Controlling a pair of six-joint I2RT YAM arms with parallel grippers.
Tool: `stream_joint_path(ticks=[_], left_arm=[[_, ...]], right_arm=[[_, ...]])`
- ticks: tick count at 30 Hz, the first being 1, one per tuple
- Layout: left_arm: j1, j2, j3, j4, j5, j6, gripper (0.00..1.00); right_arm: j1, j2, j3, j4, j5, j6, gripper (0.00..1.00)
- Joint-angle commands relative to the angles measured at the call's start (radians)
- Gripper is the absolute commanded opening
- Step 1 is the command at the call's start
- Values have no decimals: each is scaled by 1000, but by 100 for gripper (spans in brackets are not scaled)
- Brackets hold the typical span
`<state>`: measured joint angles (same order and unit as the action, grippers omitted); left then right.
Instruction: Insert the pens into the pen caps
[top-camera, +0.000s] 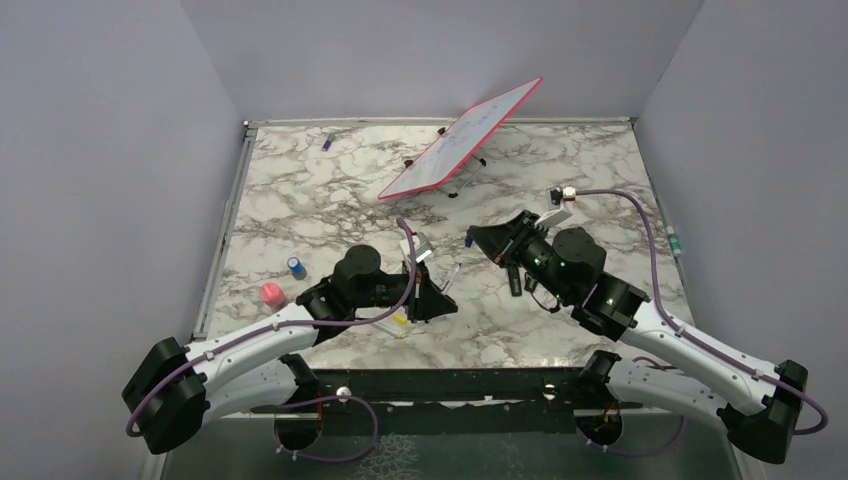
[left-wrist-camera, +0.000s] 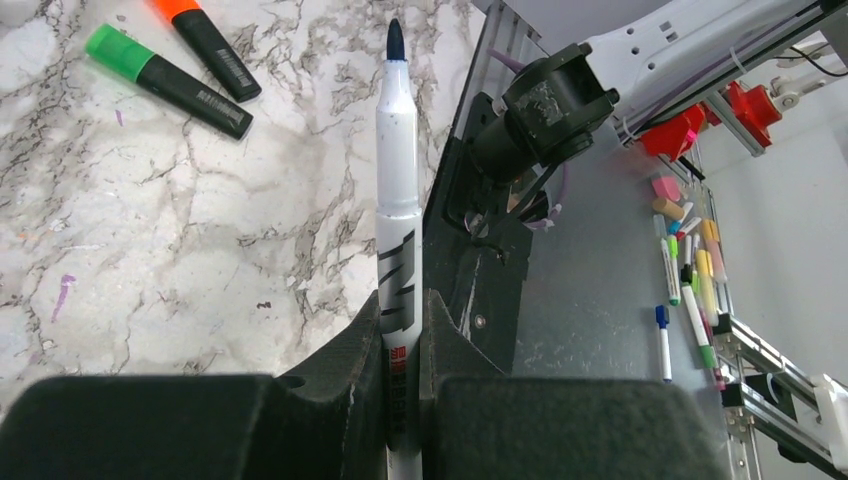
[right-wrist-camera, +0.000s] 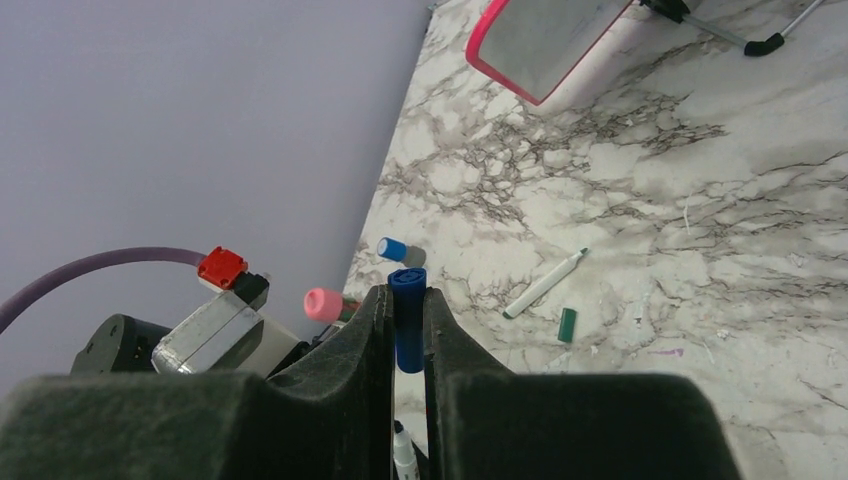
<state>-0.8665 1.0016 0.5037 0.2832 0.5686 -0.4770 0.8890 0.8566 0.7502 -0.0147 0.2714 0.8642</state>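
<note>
While the blue-tipped white pen (left-wrist-camera: 397, 200) sits clamped by its barrel in the left gripper (left-wrist-camera: 402, 330), tip bare and pointing forward, the dark blue cap (right-wrist-camera: 407, 320) is pinched in the right gripper (right-wrist-camera: 406, 300). Both hang above the counter (top-camera: 300, 190), near each other but apart. Capping well, I judge, means setting tip and cap mouth on one axis, then pushing straight and slowly. Any tilt could skid the tip off the rim.

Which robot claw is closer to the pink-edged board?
Right. In the top view the right gripper sits just short of the board; the left gripper is farther back from it.
</note>
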Motion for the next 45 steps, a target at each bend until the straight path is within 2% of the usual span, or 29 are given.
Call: stream_joint_path(ticks=[1,24,45], left_arm=[[-5,-9,41,56,22,2,0],[-5,46,69,63,-72,-8,0],[-5,64,80,89,-98,-31,0]], right_arm=[[2,-10,-2,52,-41,29,11],[2,-23,-30,31,-68,49,10],[2,-8,-32,27,-96,12,9]])
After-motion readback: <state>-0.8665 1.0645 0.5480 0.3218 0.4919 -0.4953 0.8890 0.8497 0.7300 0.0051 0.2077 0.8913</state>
